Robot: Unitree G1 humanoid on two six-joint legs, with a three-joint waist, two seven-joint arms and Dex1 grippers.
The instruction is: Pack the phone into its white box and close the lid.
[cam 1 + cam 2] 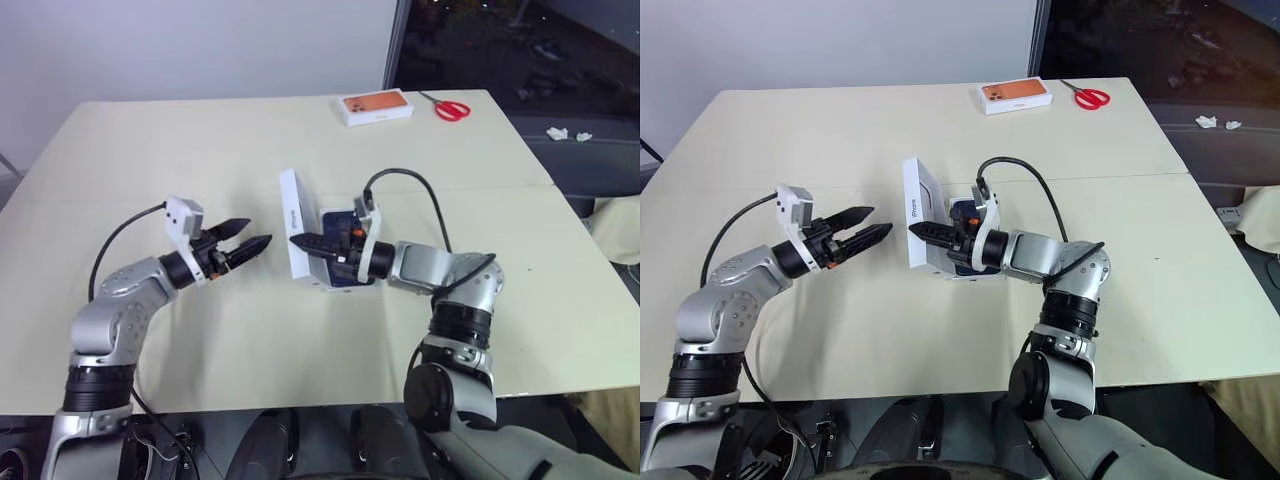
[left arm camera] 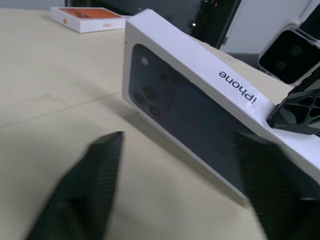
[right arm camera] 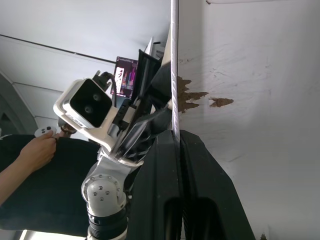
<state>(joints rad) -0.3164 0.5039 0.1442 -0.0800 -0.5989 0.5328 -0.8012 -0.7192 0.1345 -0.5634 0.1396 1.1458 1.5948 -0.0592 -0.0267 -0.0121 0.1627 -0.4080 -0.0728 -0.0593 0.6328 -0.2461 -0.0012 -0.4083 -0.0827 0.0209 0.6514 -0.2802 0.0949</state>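
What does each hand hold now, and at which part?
The right hand pinches the lid at its thin side wall, holding it on edge. The left hand holds nothing.

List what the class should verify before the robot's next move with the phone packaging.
1. Right gripper shut on white cardboard lid: ok.
2. Lid lying flat for closing: not ok, it stands on its long edge.
3. Left gripper open, apart from lid: ok.
4. Dark blue phone seated in its shallow white tray: cannot tell, the right arm covers that spot.
5. Orange-printed box and red scissors far from the work: ok.
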